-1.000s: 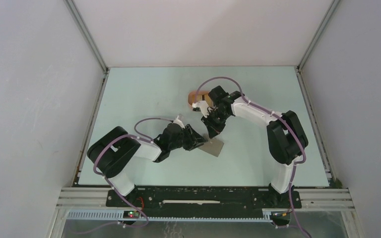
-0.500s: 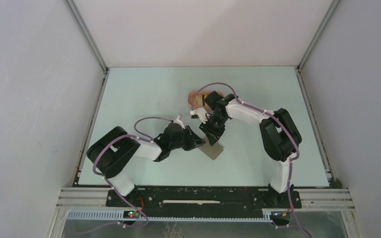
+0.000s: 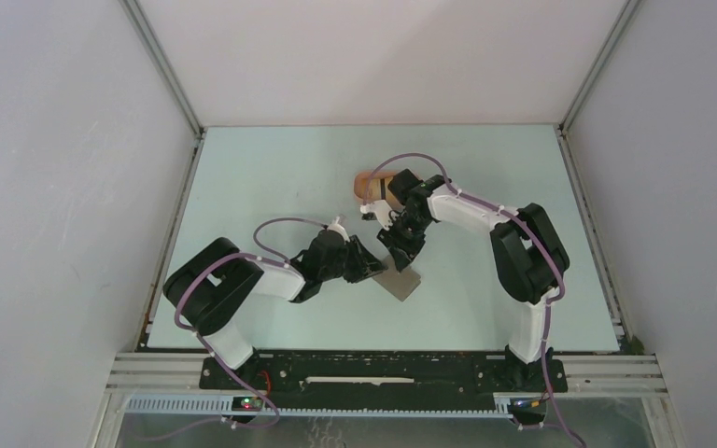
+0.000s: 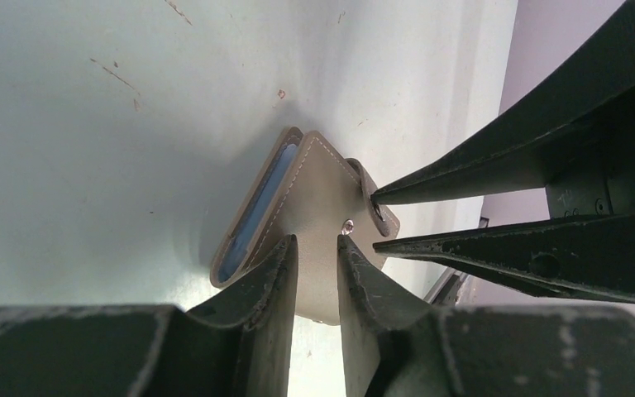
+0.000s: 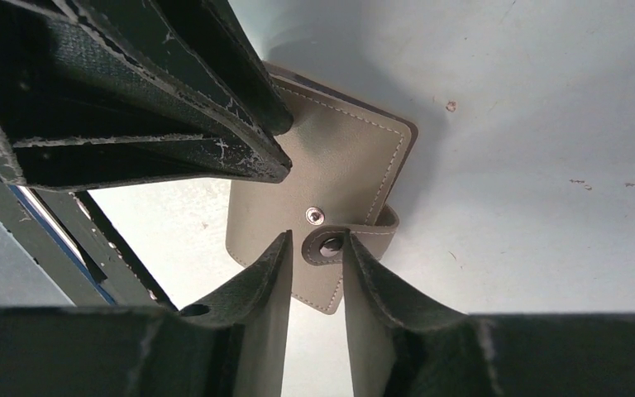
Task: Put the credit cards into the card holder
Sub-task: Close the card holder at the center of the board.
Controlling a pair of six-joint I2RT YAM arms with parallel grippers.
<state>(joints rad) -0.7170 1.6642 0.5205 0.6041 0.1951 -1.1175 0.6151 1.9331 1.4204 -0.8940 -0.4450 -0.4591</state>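
Left end effector [image 4: 316,265] was found closed onto the near part of the card holder [image 4: 322,190], one finger on each side and a narrow strip of grey leather showing between them. Right end effector [image 5: 316,252] was noted with its fingers apart, straddling the holder's snap tab [image 5: 331,246]. Whether they pressed on the tab could not be determined. The tab was unfastened, and the metal stud [image 5: 315,216] on the panel just beside it was uncovered.

The card holder lay near the middle of the pale green tabletop [image 3: 271,177], between the two end effectors, which met over it from opposite sides. It was partly folded, its two panels meeting at a stitched ridge, and it sat tilted rather than flat. A pale blue card [image 4: 255,217] was observed inside the pocket between the panels, with only its edge showing.

A salmon-pink tray [image 3: 364,179] stood farther back on the tabletop, largely hidden behind the right arm. Its contents could not be made out.
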